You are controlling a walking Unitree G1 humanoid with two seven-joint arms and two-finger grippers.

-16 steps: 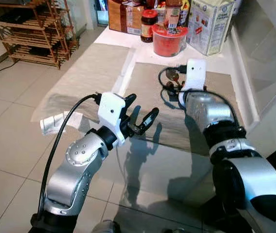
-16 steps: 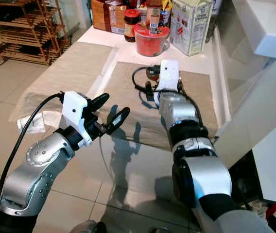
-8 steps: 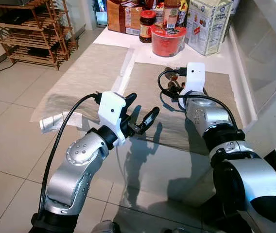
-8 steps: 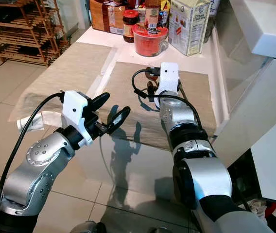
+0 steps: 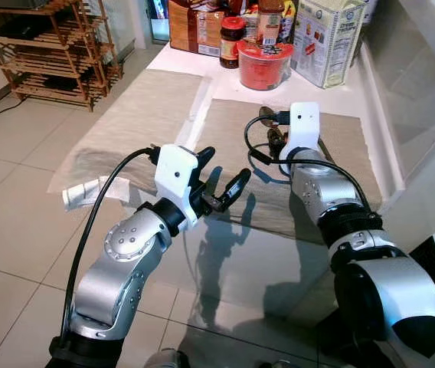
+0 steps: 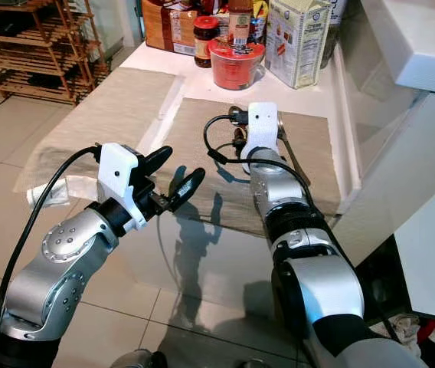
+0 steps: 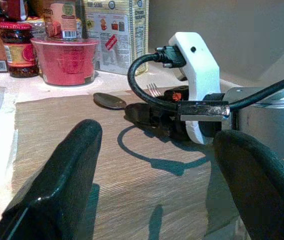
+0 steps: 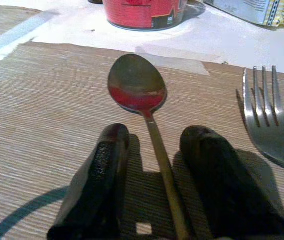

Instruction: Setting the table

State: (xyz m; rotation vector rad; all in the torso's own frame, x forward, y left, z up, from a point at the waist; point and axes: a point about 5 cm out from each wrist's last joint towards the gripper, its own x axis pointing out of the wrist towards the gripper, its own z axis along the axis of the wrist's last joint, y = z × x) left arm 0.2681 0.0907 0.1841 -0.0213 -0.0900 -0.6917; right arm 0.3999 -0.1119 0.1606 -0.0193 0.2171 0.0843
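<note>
The desk (image 5: 325, 90) carries two woven mats side by side: the left mat (image 5: 137, 115) lies bare, and the right mat (image 5: 229, 146) holds the cutlery. At the far edge stand a carton (image 5: 326, 38), a red tub (image 5: 266, 63) and a jar (image 5: 233, 40), well apart from the work.

The left claw (image 5: 221, 178) hangs above the near edge of the right mat, fingers spread and holding nothing. The right claw (image 8: 154, 180) is down on the right mat, its two fingers (image 8: 99, 170) parted and lying on the weave either side of the spoon's handle; in the wrist view a gap shows between handle and each finger, so it straddles the spoon (image 8: 138, 90) rather than grips it.

The spoon lies flat on the right mat, bowl pointing toward the red tub, with the fork (image 8: 268, 115) just beside it, apart and roughly parallel.

The spoon looks like metal: stiff, light, smooth and likely slippery. Its handle is thin and sits flush on the mat, so a pinch across the handle's narrow sides, near the middle for balance, seems the best hold. The bowl end is probably heavier, so a grip too far back could let it tip or swivel. The fork is close enough to be nudged.
</note>
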